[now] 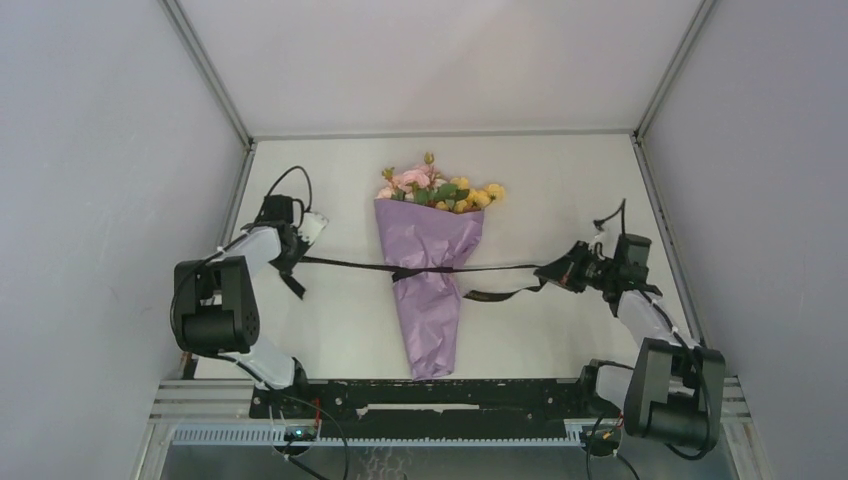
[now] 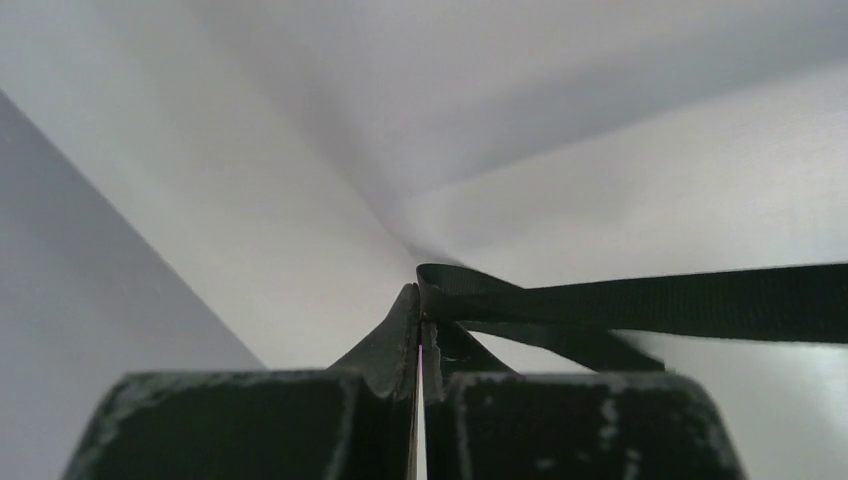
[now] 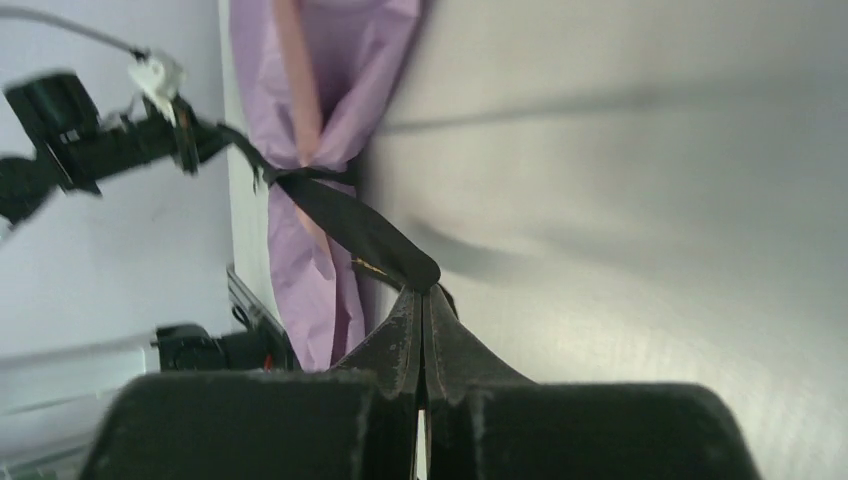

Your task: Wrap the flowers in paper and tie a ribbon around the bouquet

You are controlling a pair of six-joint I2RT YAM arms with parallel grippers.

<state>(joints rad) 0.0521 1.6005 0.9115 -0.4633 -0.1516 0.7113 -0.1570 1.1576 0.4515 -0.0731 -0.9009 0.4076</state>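
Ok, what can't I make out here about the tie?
- Ribbon crossing on the bouquet: knotted or only crossed, too small in top view, blurred in right wrist view.
- Stems: hidden by paper, every view.
- Left wrist view: bouquet out of frame, ribbon cut by right edge.

One bouquet (image 1: 430, 262), one purple paper wrap (image 1: 428, 320), one flower bunch (image 1: 438, 188), one black ribbon (image 1: 350, 265), two robot arms (image 1: 222, 300), one worktop (image 1: 560, 200).

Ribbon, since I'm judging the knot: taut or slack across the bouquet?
Taut: ribbon runs straight from left claw to right claw, cinching the bouquet; its tails lie slack.
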